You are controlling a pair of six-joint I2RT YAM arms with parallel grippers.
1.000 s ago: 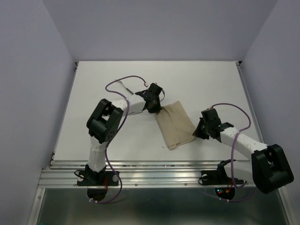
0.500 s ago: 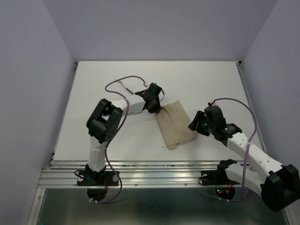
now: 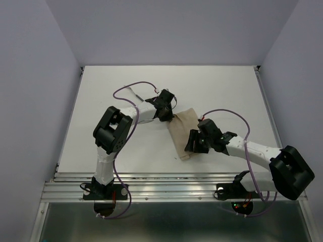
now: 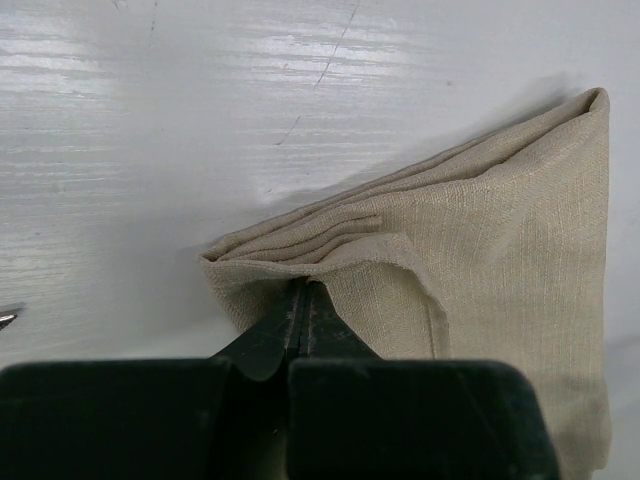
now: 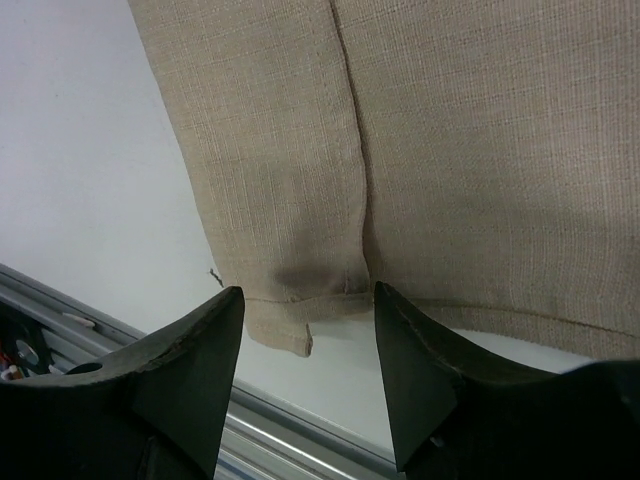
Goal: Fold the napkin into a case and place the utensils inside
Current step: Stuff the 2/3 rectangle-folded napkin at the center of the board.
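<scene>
The left arm is bent sharply at the elbow, forearm angled rightward. Its end effector (image 4: 303, 300) has both fingers pressed together, pinching a corner of the napkin (image 4: 500, 250). The right arm stretches low to the left, its end effector (image 5: 308, 295) spread wide, fingers (image 5: 190, 350) pointing down.

Both arms (image 3: 252, 150): white tubular links, chunky black joints. Purple cables (image 3: 132, 85) loop behind the left hand (image 3: 170, 118) and right hand (image 3: 192, 145); fingers (image 5: 185, 370) are matte black wedges.
</scene>
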